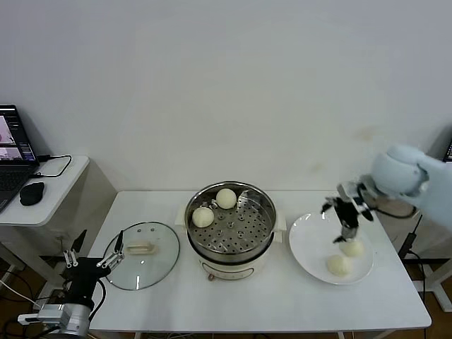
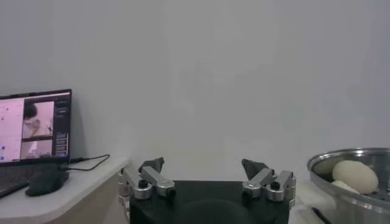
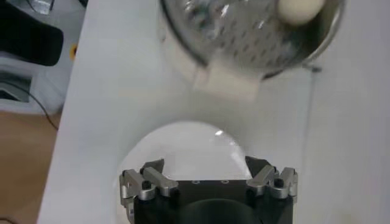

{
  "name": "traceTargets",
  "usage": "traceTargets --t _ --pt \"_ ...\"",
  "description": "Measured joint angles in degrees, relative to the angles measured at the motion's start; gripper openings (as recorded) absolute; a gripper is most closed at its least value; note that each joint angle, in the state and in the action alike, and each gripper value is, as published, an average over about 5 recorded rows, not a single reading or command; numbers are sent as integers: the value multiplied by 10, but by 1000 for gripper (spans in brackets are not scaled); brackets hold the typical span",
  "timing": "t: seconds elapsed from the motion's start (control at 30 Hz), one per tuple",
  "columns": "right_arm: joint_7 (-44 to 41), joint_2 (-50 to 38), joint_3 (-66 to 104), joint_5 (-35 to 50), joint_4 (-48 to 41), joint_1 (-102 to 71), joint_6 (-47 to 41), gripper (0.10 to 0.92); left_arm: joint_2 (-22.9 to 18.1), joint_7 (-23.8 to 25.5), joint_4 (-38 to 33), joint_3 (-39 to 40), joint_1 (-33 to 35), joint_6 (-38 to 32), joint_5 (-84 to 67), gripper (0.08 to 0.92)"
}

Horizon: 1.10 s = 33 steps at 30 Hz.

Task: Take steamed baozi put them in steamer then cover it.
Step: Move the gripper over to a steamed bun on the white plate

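A white table (image 1: 176,296) was seen in the lower middle of the head view. The steamer (image 1: 230,227) stood at its centre, with the top off. Two steamed baozi were lying on its holed tray, one (image 1: 226,198) at the back and one (image 1: 203,217) to the left of it. Two more baozi (image 1: 352,248) (image 1: 338,265) were lying on a white plate (image 1: 311,247) at the right of the frame. The right gripper (image 1: 346,229) was moving well above the plate, over the upper bun, with its fingers spread wide and nothing between them. The cover (image 1: 143,245) was lying flat on the table to the left of the steamer. The left gripper (image 1: 92,263) was parked at the lower left, by the table's edge, fingers spread apart and holding nothing. A laptop (image 1: 13,152) and a mouse (image 1: 32,192) were seen on a side desk at the far left.
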Motion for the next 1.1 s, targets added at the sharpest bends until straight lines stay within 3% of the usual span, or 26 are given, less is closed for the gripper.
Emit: traceTargets --t 0.47,1.1 --pt "3 -2 198 -118 -61 -249 66 823 -18 -1 0 3 11 0 12 823" --pt "49 75 244 -174 -131 -320 64 823 -22 -1 7 -4 10 -1 12 823"
